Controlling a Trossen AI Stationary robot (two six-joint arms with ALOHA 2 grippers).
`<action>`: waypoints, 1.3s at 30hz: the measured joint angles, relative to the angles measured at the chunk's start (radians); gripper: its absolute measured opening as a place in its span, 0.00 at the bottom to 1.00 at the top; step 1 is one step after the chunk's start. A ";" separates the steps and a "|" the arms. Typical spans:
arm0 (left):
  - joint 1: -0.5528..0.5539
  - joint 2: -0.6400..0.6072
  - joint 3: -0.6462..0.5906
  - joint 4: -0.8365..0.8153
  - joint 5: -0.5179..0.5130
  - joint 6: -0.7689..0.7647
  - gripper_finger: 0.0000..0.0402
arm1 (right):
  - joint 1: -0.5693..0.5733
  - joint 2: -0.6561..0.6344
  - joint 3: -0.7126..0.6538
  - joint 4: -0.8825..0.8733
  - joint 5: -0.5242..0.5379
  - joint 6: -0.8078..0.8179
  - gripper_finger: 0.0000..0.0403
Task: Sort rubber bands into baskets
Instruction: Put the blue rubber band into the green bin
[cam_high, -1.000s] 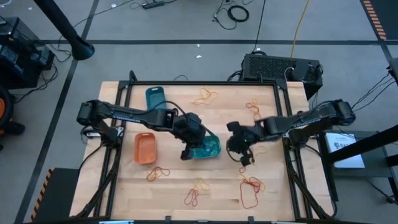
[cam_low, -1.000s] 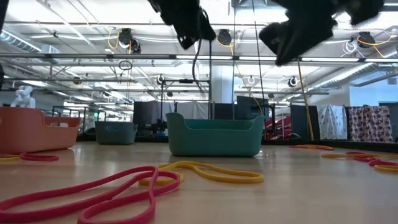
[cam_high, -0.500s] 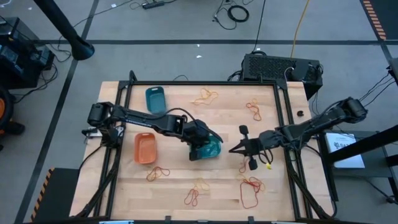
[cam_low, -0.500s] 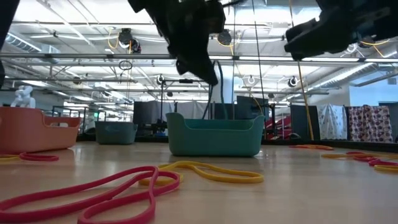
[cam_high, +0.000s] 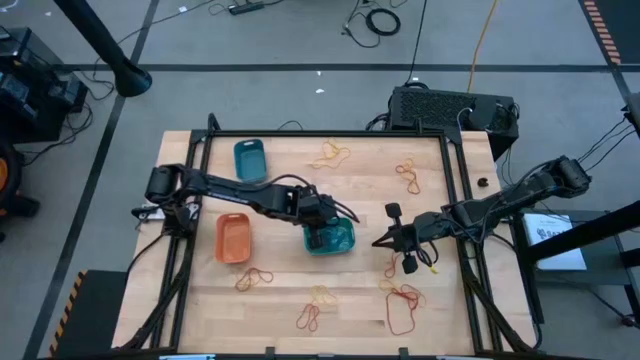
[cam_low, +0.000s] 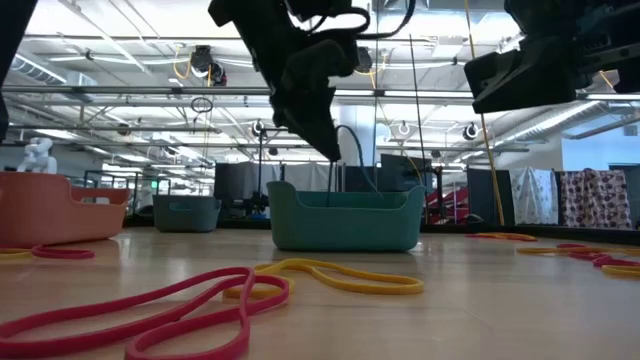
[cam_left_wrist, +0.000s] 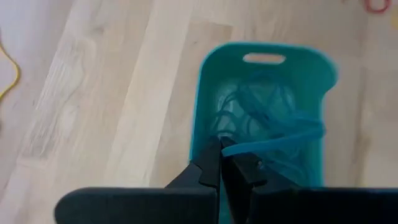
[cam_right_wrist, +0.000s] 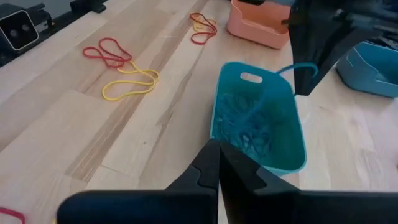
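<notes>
- teal-green plastic makes the middle basket (cam_high: 331, 239), which sits near the centre of the wooden table (cam_high: 360, 290); blue-green rubber bands (cam_right_wrist: 245, 121) lie in a tangle inside it.
- the left gripper (cam_left_wrist: 221, 163) hangs just over this basket, its fingers pressed together on one blue-green band (cam_left_wrist: 273, 138); the band hangs in a loop from the fingertips down into the basket.
- in the low view the left gripper (cam_low: 318, 125) points down at a slant above the basket's rim (cam_low: 345, 215).
- the orange basket (cam_high: 233, 238) stands to the left of the teal one, and the darker blue basket (cam_high: 250, 159) stands near the far left of the table, apart from both.
- the right gripper (cam_high: 384, 240) is beside the teal basket on its right side, not touching it; its fingers (cam_right_wrist: 208, 163) are closed together and hold nothing.
- loose red and yellow bands (cam_high: 403, 300) lie on the table near the front right, and more (cam_high: 317, 310) at the front middle.
- another small group (cam_high: 253, 278) lies in front of the orange basket.
- orange-yellow bands (cam_high: 330, 154) lie near the far edge, and some more (cam_high: 407, 174) to their right.
- in the low view a red band (cam_low: 150, 315) and a yellow band (cam_low: 335, 277) lie close to the camera.
</notes>
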 joint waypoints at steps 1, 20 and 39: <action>0.000 -0.001 0.001 -0.002 0.003 0.000 0.02 | 0.000 0.000 0.000 0.002 0.000 0.000 0.00; 0.000 0.007 0.086 -0.257 0.137 -0.339 0.02 | 0.000 0.000 0.000 0.039 -0.001 -0.016 0.00; -0.002 0.007 0.086 -0.140 0.135 -0.300 0.12 | 0.000 0.000 0.000 0.077 -0.001 -0.020 0.00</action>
